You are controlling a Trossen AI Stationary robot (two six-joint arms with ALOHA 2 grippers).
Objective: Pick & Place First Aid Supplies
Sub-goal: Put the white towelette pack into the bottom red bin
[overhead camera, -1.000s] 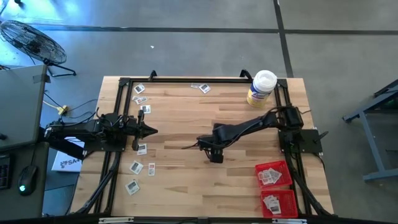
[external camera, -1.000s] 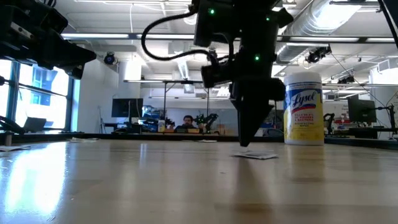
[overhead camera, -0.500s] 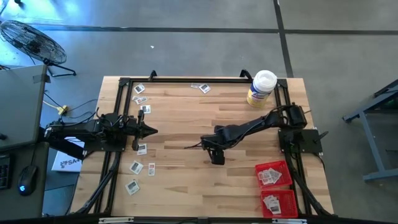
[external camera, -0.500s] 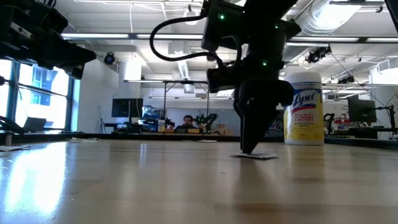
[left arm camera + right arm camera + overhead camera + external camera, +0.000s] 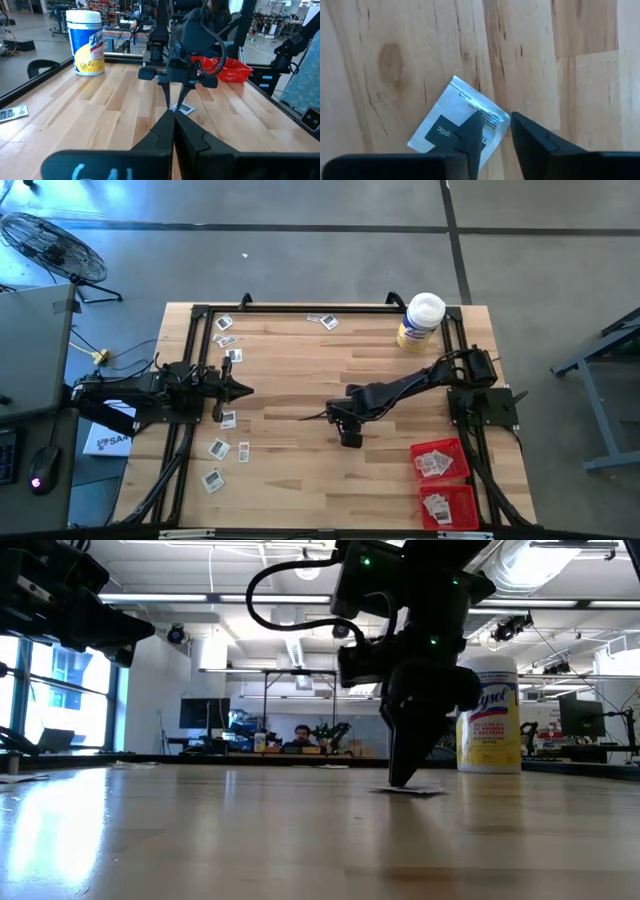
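Note:
A small white packet [image 5: 445, 117] with a dark printed square lies flat on the wood near the table's middle, also seen in the low view [image 5: 418, 790]. My right gripper [image 5: 495, 127] points down over its edge, fingers a little apart, tips at the table [image 5: 402, 780] [image 5: 350, 438]. My left gripper [image 5: 245, 390] waits shut and level at the table's left side [image 5: 173, 112]. Several more packets [image 5: 222, 448] lie flat on the left part of the table, and two [image 5: 322, 320] by the far edge. My right gripper comes at the packet from above, pointing down. One finger [image 5: 470, 132] stands over the packet's printed end [image 5: 485, 117]; the other [image 5: 530, 135] stands just past that edge over bare wood. The packet lies flat on the table. Whether the fingers touch it, I cannot tell.
A yellowish wipes jar [image 5: 420, 320] with a white lid stands at the far right. Two red trays [image 5: 440, 448] [image 5: 452, 518] holding packets sit at the near right. A black frame [image 5: 300, 308] runs round the table. Bare wood lies around the right gripper.
My right gripper has sunk toward the packet and drifted slightly toward the near edge, until its tips stand at the table beside the packet. The packet has stayed where it was.

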